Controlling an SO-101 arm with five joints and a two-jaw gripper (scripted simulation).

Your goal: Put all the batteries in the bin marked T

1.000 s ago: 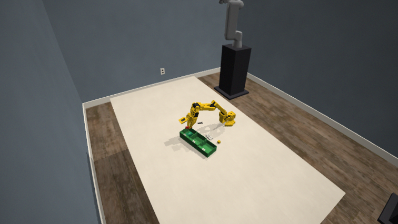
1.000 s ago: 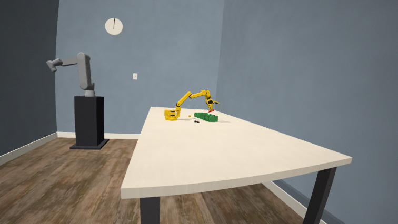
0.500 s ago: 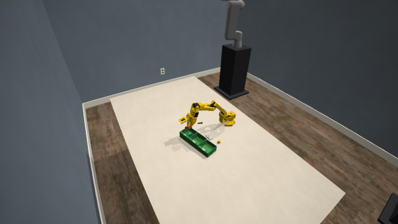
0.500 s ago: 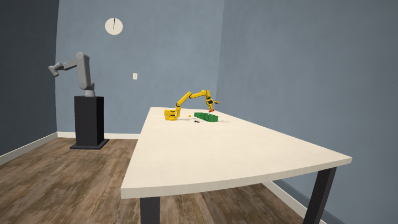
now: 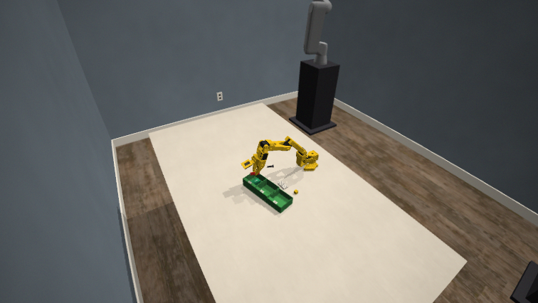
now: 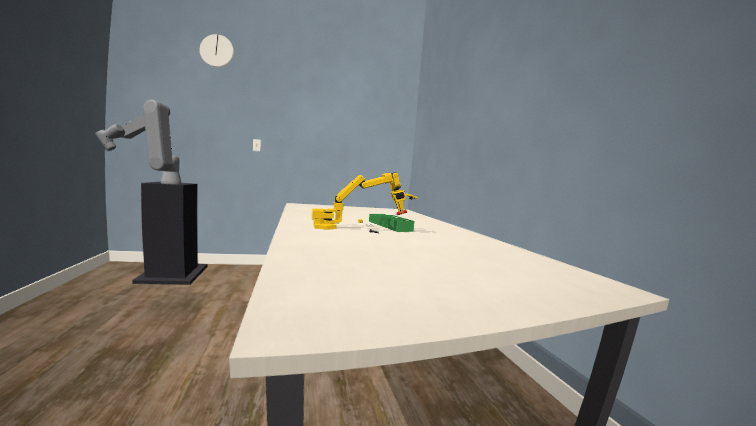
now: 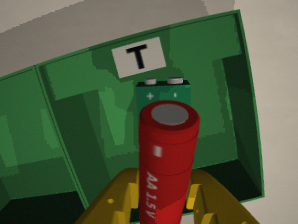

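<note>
My gripper (image 7: pixel 166 219) (image 5: pixel 254 173) (image 6: pixel 402 210) is shut on a red cylindrical battery (image 7: pixel 166 163) (image 5: pixel 252 173) and holds it just above the end compartment of the green bin row (image 7: pixel 80 116) (image 5: pixel 263 193) (image 6: pixel 394 224). That compartment bears a white label T (image 7: pixel 139 56). A green block battery (image 7: pixel 165 90) (image 5: pixel 257 181) with two terminals lies inside it, right under the red battery's tip.
A black screw (image 5: pixel 270 166) (image 6: pixel 373 231) lies on the table beside the arm. A white die (image 5: pixel 282 184) and a small yellow cube (image 5: pixel 295 191) (image 6: pixel 360 220) lie near the bin row. The arm's base (image 5: pixel 310 159) (image 6: pixel 325 218) stands behind them. A grey arm on a black pedestal (image 5: pixel 316 94) stands off the table.
</note>
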